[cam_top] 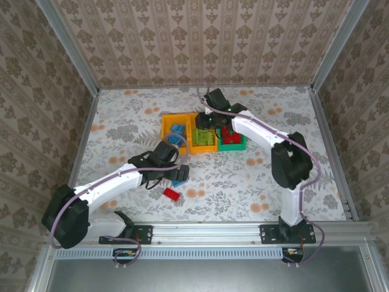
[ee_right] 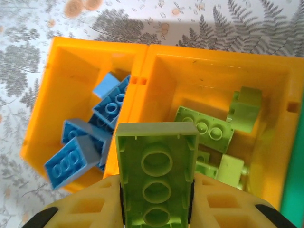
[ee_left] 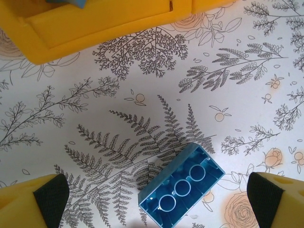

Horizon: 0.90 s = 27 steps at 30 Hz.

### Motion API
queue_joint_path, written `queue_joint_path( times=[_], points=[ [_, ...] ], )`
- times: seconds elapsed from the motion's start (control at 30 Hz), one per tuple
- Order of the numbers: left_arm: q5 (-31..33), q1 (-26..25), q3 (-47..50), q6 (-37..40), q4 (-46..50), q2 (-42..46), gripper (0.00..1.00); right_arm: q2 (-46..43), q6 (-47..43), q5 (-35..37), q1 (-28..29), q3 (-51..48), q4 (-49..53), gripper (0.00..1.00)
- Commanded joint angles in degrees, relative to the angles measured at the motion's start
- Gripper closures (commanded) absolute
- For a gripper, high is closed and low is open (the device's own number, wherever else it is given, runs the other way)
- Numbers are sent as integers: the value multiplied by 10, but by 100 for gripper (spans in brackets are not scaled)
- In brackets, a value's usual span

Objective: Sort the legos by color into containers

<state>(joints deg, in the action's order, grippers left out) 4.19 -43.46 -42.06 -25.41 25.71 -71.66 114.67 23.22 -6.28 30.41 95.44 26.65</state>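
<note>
Readable text, labels, brands, numbers, signs: none. Blue brick (ee_left: 181,190), underside up: no lettering legible. Green brick (ee_right: 156,175), underside: none legible. Bins (ee_right: 95,43): no label legible. Tablecloth (ee_left: 156,118), wallpaper (cam_top: 200,42): printed pattern, no writing

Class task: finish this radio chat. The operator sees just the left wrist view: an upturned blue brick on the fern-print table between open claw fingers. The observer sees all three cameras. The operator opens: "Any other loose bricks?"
Observer: A red brick lies on the table, nearer the arm bases than your blue brick.
Operator: What is the right claw doing?
Observer: It grips a lime green brick above the orange-yellow bins.
Operator: Where does blue go?
Observer: Into the leftmost bin; several blue bricks lie in it.
</note>
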Motion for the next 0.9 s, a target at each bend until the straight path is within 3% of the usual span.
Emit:
queue_joint_path(
  times=[0.0, 0.23, 0.5, 0.77, 0.87],
  points=[
    [3, -3, 12, 59, 4, 0, 0, 48, 24, -15, -6, 48, 56, 66],
    [-25, -14, 17, 111, 6, -28, 1, 93, 36, -11, -10, 82, 73, 59],
    [-42, -24, 0, 126, -1, -92, 5, 95, 33, -14, -11, 83, 82, 35],
    [-24, -56, -27, 139, 6, -137, 10, 72, 31, -19, -11, 63, 71, 29],
    [-20, -58, -36, 144, 9, -151, 16, 68, 30, -22, -12, 56, 69, 28]
  ],
)
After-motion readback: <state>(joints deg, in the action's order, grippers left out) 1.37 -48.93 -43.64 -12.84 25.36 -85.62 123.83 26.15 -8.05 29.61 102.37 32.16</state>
